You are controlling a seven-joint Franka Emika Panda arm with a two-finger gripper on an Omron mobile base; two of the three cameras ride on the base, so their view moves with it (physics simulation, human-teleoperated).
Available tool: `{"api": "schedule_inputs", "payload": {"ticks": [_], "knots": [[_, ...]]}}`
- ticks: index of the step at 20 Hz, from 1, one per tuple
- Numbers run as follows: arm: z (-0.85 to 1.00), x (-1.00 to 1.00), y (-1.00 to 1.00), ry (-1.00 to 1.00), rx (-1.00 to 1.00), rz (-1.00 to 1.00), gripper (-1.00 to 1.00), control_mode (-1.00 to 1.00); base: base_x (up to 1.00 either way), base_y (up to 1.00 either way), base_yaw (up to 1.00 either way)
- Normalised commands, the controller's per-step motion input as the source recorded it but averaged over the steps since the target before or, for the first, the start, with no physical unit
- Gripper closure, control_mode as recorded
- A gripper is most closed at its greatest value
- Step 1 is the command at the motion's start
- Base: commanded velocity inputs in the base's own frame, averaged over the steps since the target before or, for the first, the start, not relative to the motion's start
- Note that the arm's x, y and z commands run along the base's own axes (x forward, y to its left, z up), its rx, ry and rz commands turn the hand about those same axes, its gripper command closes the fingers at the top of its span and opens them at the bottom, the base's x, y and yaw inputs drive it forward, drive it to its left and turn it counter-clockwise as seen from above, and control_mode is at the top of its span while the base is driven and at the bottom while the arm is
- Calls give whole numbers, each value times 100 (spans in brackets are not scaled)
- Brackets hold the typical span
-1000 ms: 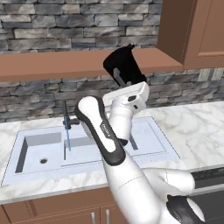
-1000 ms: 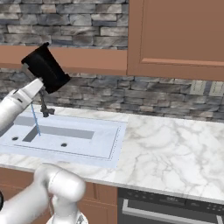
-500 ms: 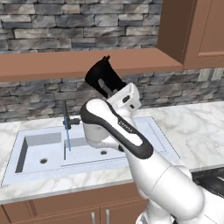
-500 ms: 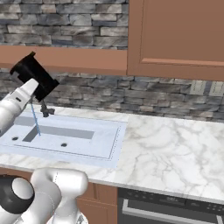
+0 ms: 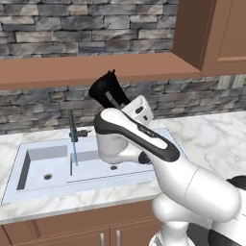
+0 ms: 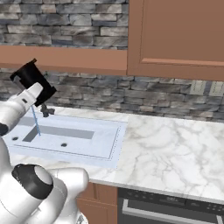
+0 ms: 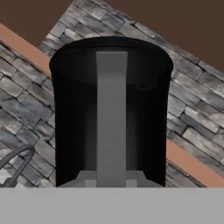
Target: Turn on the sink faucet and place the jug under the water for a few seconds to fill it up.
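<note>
My gripper [image 5: 115,102] is shut on the wall of the black jug [image 5: 106,90], which it holds tilted in the air, above and to the right of the sink faucet [image 5: 72,126]. The dark, thin faucet stands at the back of the pale sink [image 5: 33,166]. A thin blue stream of water [image 5: 74,153] runs from it into the basin. From the right base view, the jug [image 6: 31,80] hangs above the faucet [image 6: 44,110] and the water [image 6: 35,120]. In the hand view the jug [image 7: 74,113] is close up, with a finger [image 7: 111,118] against its wall and the faucet's curve [image 7: 17,158] at lower left.
A brown wooden ledge [image 5: 57,69] runs just behind the jug, over a stone backsplash. A wall cabinet [image 6: 175,39] hangs to the right. White marble counter [image 6: 175,148] stretches right of the sink [image 6: 96,140], with an oven front [image 6: 175,205] below it.
The arm has swung left and down with the jug, bringing it from over the sink's right end closer to the faucet. The water keeps running.
</note>
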Motion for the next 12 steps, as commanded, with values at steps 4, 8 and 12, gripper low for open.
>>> {"api": "schedule_inputs", "payload": {"ticks": [4, 8, 12], "knots": [[-30, 0, -49, 6, 26, 21, 100, -100, 0, 0, 0], [-33, 0, -53, 5, 22, 25, 100, -100, 0, 0, 0], [-49, 6, -47, 5, 9, 29, 100, -100, 0, 0, 0]]}}
